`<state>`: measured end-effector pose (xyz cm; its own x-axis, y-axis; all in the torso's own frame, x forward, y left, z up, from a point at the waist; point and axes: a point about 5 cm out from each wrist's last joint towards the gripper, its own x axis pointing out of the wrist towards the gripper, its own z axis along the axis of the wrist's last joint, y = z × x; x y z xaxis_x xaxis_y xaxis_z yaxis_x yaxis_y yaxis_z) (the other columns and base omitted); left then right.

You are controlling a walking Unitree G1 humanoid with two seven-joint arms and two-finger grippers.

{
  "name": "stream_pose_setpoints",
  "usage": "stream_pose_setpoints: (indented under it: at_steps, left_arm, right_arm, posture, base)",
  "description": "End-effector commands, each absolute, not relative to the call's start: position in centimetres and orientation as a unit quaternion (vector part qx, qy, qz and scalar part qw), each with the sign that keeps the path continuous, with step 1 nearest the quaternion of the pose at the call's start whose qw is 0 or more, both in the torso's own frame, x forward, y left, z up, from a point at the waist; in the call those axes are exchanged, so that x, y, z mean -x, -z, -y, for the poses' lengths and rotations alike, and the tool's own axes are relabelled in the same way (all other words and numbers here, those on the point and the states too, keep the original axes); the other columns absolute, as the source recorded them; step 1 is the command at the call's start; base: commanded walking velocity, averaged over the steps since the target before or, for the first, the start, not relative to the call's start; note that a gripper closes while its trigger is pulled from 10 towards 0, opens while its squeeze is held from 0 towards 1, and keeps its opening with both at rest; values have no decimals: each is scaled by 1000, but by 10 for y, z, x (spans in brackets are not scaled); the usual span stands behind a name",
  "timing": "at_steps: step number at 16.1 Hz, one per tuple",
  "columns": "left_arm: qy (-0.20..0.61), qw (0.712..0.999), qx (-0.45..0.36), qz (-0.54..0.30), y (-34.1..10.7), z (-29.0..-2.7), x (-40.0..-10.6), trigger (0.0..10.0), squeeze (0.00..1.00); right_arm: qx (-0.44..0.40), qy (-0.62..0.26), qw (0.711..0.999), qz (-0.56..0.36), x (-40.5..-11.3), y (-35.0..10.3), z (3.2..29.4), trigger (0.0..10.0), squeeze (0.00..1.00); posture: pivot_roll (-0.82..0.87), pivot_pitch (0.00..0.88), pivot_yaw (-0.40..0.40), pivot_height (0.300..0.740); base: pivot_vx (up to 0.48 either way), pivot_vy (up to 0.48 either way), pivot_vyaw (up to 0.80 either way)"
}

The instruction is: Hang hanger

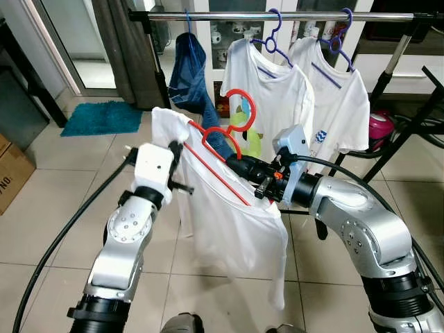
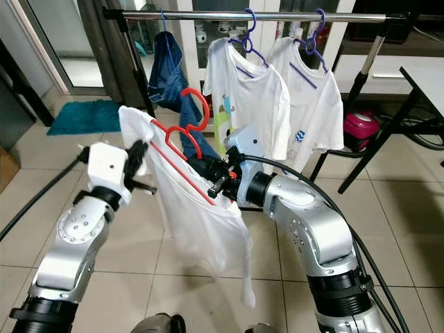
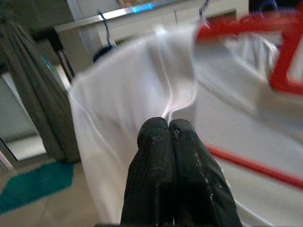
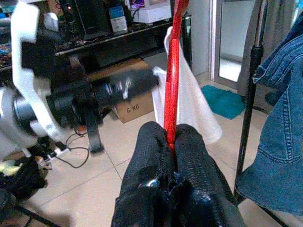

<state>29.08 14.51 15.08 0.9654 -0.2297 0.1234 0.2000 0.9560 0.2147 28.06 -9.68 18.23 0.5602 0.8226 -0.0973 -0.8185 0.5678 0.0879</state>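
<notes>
A red hanger (image 1: 225, 142) carrying a white shirt (image 1: 229, 215) is held up between the two arms, in front of a metal rail (image 1: 277, 15) that runs across the far side of the scene. The hanger is tilted, its hook raised toward the rail but still below it and apart from it. The right tool (image 4: 171, 142) is clenched on the red bar of the hanger, the bar being pinched between the two black fingers (image 4: 191, 151). The left tool (image 3: 169, 124) is closed on a fold of the white shirt near its left shoulder, so that the cloth is pulled out to the left while the rest hangs down toward the tiled floor (image 1: 62, 201).

On the rail, two more white shirts (image 1: 267, 87) (image 1: 333, 97) are hung on purple hangers (image 1: 272, 38) at the centre and right, and a pair of blue jeans (image 1: 191, 76) is hung at the left, just behind the red hook. A teal mat (image 1: 103, 118) is laid on the floor at the far left, near a grey curtain (image 1: 128, 48). A cardboard box (image 1: 10, 170) is seen at the left edge, and a pink object (image 1: 379, 127) is set on the floor at the far right, beside the black legs of a bench (image 1: 416, 118).
</notes>
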Motion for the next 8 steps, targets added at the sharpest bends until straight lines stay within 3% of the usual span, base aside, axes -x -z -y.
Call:
stream_pose_setpoints:
  at_steps: [1,5,8]
  left_arm:
    - [62,987,-102,107,-164,-160,-293,0,0]
    - [-12,979,-118,167,-193,-187,-293,0,0]
    - [-61,972,-159,161,-212,-226,-308,0,0]
  right_arm:
    - [-6,-456,888,-56,-279,-185,102,0,0]
    - [59,-437,892,-100,-278,-167,121,0,0]
    - [65,-505,856,-91,-259,-173,127,0,0]
  posture:
    - [-83,65,90,740]
    - [-80,68,95,740]
    - [-75,66,91,740]
  base:
    - [0,0,0]
    - [0,0,0]
    - [0,0,0]
